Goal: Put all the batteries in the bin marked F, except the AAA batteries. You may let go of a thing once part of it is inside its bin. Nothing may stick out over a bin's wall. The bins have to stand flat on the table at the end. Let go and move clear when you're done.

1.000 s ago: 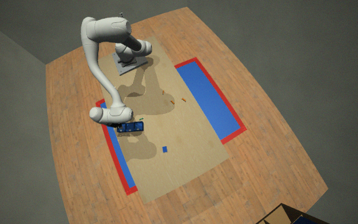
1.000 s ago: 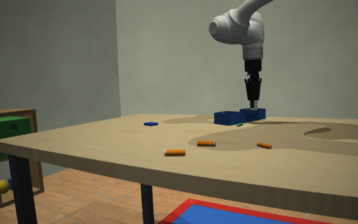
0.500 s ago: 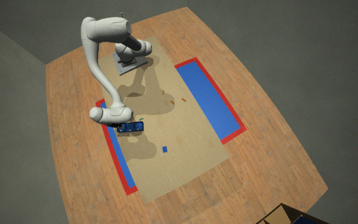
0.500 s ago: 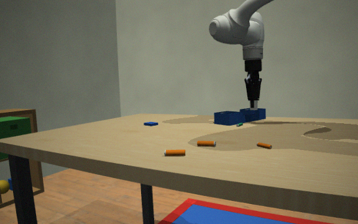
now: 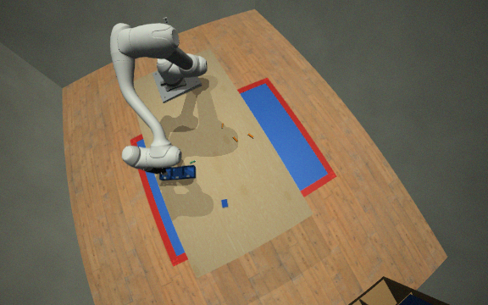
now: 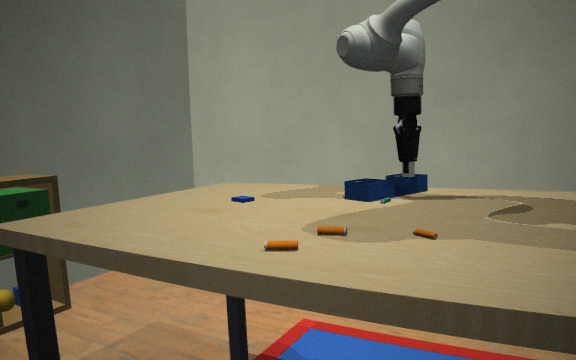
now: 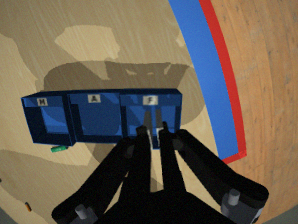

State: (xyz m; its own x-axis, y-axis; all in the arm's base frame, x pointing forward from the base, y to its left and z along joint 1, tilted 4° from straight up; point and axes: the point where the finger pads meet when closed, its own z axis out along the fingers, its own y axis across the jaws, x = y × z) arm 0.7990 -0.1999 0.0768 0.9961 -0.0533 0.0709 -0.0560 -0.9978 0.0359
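I see orange batteries (image 5: 250,135) (image 6: 281,245) (image 7: 28,206) and a smaller green one lying on their sides; my gripper (image 5: 162,171) (image 6: 408,172) (image 7: 153,118) is nearly closed, visibly gripping nothing.

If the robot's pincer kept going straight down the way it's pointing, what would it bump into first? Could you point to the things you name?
Probably the blue bin marked F (image 6: 420,184) (image 7: 176,111). The pincer (image 6: 408,172) (image 7: 153,118) points down at it, and would likely meet its floor or a wall; I can't tell exactly how deep the tips already are.
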